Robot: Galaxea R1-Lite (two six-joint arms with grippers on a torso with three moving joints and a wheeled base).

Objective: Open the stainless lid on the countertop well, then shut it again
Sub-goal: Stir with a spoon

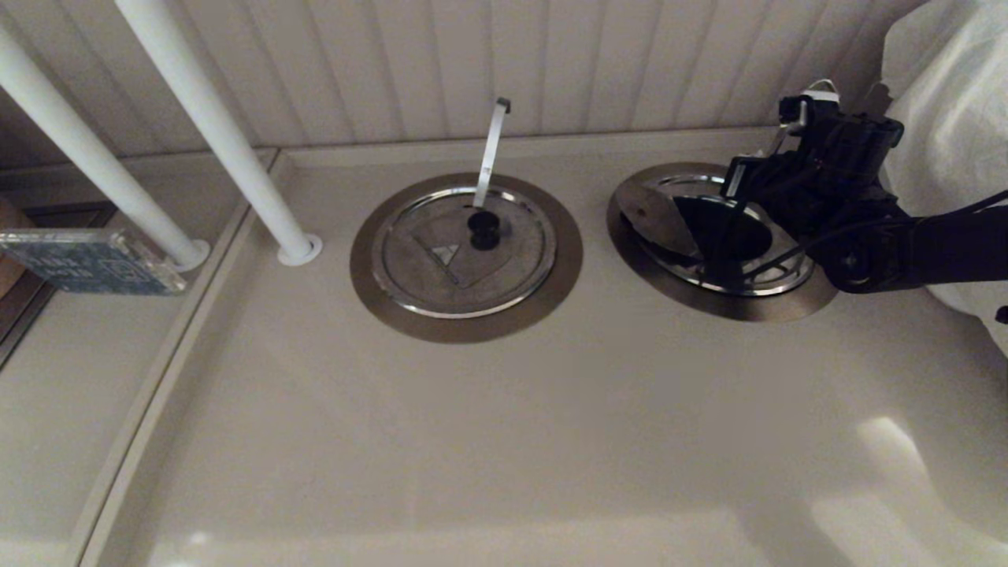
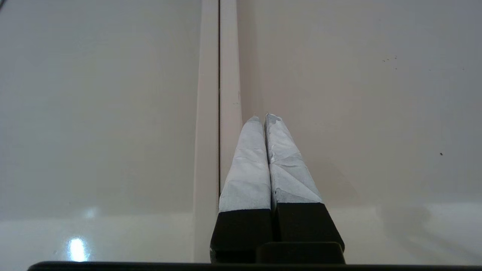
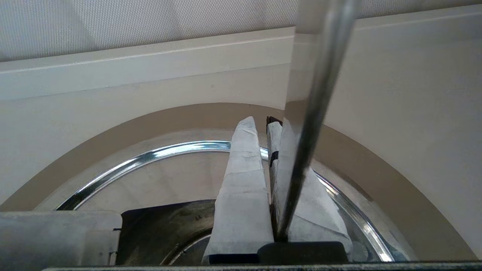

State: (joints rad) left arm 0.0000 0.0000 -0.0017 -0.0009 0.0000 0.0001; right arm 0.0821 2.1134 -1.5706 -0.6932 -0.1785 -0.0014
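Note:
The countertop well's brushed collar [image 1: 732, 303] lies at the right of the beige counter. On it sits the stainless lid [image 1: 780, 276]; its wedge flap [image 1: 657, 216] is tilted up and a dark opening [image 1: 717, 232] shows beneath. My right arm [image 1: 906, 244] reaches over it from the right. In the right wrist view my right gripper [image 3: 260, 124] is shut on the lid's slanting metal strip [image 3: 320, 94], above the shiny rim [image 3: 150, 158] and the dark opening [image 3: 162, 226]. The knob is hidden. My left gripper [image 2: 261, 116] is shut on nothing, over bare counter, out of the head view.
A second well [image 1: 394, 299] with a closed lid [image 1: 425, 268] and upright strip [image 1: 492, 142] sits mid-counter. Two white poles [image 1: 213, 134] stand at the left beside a clear box [image 1: 94, 260]. White cloth [image 1: 953, 118] hangs at the right. A counter seam [image 2: 218, 94] runs under the left gripper.

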